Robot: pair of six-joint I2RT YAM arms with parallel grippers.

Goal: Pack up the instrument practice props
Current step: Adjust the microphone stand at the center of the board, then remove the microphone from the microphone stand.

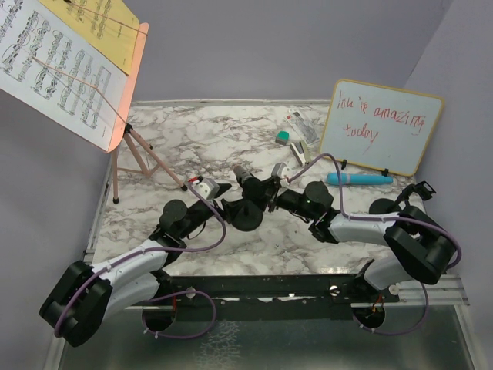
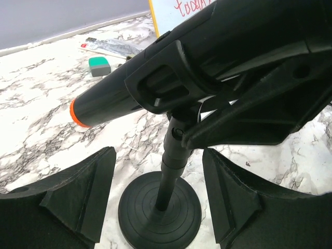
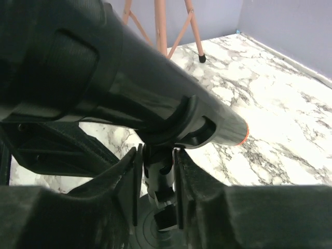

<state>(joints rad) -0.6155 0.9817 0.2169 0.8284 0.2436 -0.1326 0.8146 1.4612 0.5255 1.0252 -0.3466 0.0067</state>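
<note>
Right claw (image 3: 155, 162): opening around the neck of the mic stand (image 2: 167, 174), just under the clip. Both wrist cameras show this.
Left claw (image 2: 158, 155): spread wide, one finger on either side of the same stand, touching nothing.
Black mic (image 2: 111, 101): tilted in the clip with the orange-ringed end free. The other end is lost in dark blur near both lenses.
Top view: the arms cover the spot, mid-table.
Blue mic (image 1: 359, 179): flat on the table (image 1: 200, 142), far right, before the whiteboard (image 1: 381, 127).
Music stand (image 1: 132, 81): far left, holding pages (image 1: 54, 62), top cropped.
</note>
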